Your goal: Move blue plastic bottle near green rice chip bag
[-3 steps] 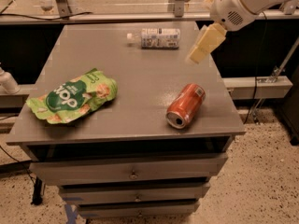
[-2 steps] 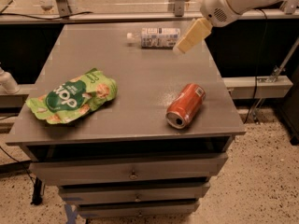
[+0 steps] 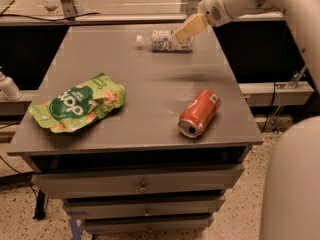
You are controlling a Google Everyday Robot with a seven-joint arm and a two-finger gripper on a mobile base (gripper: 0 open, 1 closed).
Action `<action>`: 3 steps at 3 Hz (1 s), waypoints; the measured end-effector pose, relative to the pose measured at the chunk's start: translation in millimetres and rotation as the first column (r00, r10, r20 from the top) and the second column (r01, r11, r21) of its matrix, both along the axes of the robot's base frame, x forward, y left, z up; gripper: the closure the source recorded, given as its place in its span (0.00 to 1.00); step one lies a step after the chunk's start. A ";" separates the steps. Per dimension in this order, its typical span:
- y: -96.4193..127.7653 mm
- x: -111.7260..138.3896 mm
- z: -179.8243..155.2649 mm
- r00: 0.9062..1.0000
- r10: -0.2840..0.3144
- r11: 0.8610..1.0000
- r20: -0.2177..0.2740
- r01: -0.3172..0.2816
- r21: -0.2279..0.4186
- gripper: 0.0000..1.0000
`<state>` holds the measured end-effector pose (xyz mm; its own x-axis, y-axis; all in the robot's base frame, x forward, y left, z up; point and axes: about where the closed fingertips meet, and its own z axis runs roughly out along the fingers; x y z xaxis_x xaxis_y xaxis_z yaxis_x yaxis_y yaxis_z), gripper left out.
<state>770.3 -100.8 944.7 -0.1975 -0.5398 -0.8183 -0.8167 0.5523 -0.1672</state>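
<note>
The blue plastic bottle (image 3: 164, 40) lies on its side at the far edge of the grey table (image 3: 150, 79), white cap pointing left. The green rice chip bag (image 3: 79, 104) lies flat near the table's front left. My gripper (image 3: 186, 30) hangs over the bottle's right end, its tan fingers pointing down-left, still well above the bottle. The white arm reaches in from the upper right.
A red soda can (image 3: 199, 113) lies on its side at the table's front right. Drawers (image 3: 142, 186) sit under the tabletop. A rail and glass panel run behind the table. A white object (image 3: 7, 86) stands at the left edge.
My gripper has moved left and toward the far edge, from right of the bottle to over its right end. The bottle, bag and can have not moved.
</note>
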 end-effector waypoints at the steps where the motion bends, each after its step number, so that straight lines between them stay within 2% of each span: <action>1: 13.1 34.7 -21.0 0.999 -0.008 0.999 -0.053 0.011 0.047 0.00; 2: 22.8 57.7 -49.8 0.994 -0.022 0.999 -0.111 0.026 0.035 0.00; 3: 23.1 69.7 -79.9 0.986 -0.043 0.999 -0.159 0.038 -0.034 0.00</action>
<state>840.0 -77.7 864.8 -0.3466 -0.5528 -0.7578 -0.8113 0.5822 -0.0537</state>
